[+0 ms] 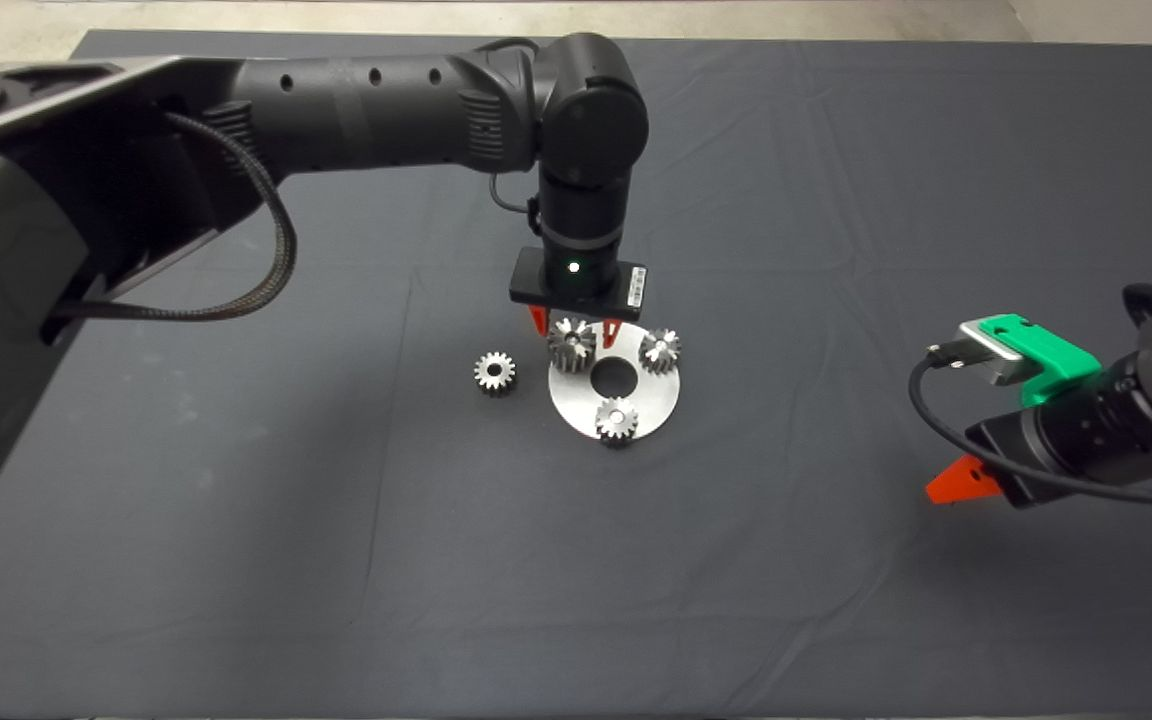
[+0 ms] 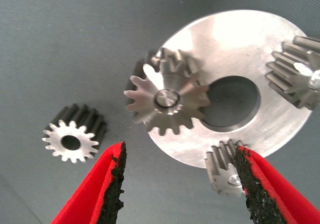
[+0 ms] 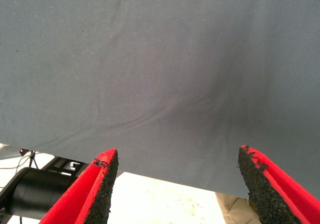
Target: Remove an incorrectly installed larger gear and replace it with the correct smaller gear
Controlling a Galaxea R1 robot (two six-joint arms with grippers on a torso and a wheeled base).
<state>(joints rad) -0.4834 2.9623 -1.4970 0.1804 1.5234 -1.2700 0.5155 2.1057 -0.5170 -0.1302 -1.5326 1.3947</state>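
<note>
Fingers of the left gripper [image 1: 576, 326] are spread wide and hold nothing; in the head view it hangs just above centre of the frame, its red tips straddling the larger gear [image 1: 572, 343] without touching it. That gear sits on a peg at the upper left edge of the round silver plate [image 1: 658, 402], which lies on the dark mat [image 1: 336, 520] and has a wide hole in its middle. Two more small gears stand on the plate: one at its upper right [image 1: 660, 349], one at its lower edge [image 1: 617, 420]. The smaller gear [image 1: 495, 373] lies loose on the mat just left of the plate, apart from it. In the left wrist view the larger gear [image 2: 167, 99] stands beyond the parted fingers [image 2: 116, 176]. The right gripper [image 1: 956, 482] waits at the right edge over bare mat, its fingers wide apart and empty.
</note>
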